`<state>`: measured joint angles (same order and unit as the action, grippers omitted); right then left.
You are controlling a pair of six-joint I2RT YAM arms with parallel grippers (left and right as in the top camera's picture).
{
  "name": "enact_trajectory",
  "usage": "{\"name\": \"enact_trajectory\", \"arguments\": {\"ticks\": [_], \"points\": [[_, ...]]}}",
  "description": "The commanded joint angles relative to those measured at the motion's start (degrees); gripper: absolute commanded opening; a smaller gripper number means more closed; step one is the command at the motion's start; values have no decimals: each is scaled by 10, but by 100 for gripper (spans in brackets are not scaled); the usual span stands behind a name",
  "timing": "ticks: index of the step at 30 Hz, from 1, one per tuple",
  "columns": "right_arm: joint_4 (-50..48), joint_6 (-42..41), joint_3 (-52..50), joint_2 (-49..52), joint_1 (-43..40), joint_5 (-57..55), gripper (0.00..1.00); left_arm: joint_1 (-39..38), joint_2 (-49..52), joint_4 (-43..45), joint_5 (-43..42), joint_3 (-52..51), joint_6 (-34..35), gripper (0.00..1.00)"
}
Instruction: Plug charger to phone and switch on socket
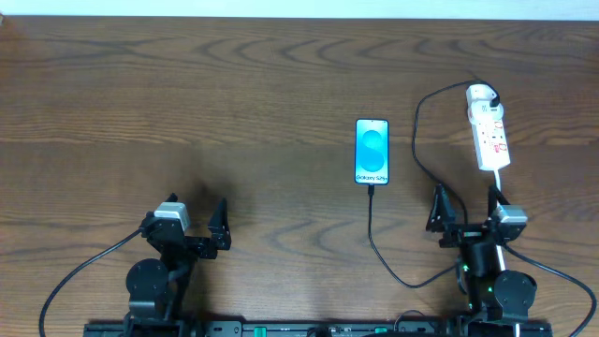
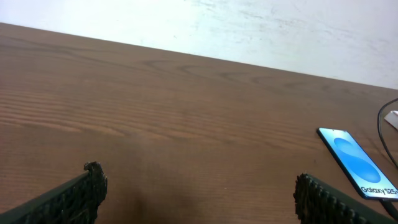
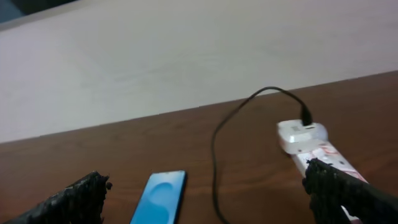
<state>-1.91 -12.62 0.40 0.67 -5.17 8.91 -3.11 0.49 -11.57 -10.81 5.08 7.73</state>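
The phone [image 1: 372, 152] lies flat at centre right, cyan screen lit. It also shows in the left wrist view [image 2: 359, 163] and the right wrist view [image 3: 159, 198]. The black charger cable [image 1: 377, 239] meets the phone's near end, loops toward the right arm, then runs up to a white plug [image 1: 481, 94] in the far end of the white socket strip [image 1: 489, 133], which also shows in the right wrist view [image 3: 311, 144]. My left gripper [image 1: 193, 217] is open and empty at front left. My right gripper [image 1: 466, 208] is open and empty, in front of the strip.
The strip's white cord [image 1: 496, 183] runs toward the right arm. Black arm cables trail at the front left [image 1: 84, 267] and front right [image 1: 562, 276]. A pale wall borders the table's far edge [image 3: 155, 68].
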Motion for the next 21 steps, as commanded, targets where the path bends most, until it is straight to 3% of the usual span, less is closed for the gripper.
{"name": "enact_trajectory", "arguments": {"ticks": [1,6,21], "points": [[8,-8,-1,-3,5,-48,99,-2,-2,-16,-5,-9,5,98],[65,-5,-1,-3,5,-95,99,-2,-2,-16,-5,-9,5,98],[62,50,-1,-3,7,-87,99,-2,-2,-16,-5,-9,5,98]]}}
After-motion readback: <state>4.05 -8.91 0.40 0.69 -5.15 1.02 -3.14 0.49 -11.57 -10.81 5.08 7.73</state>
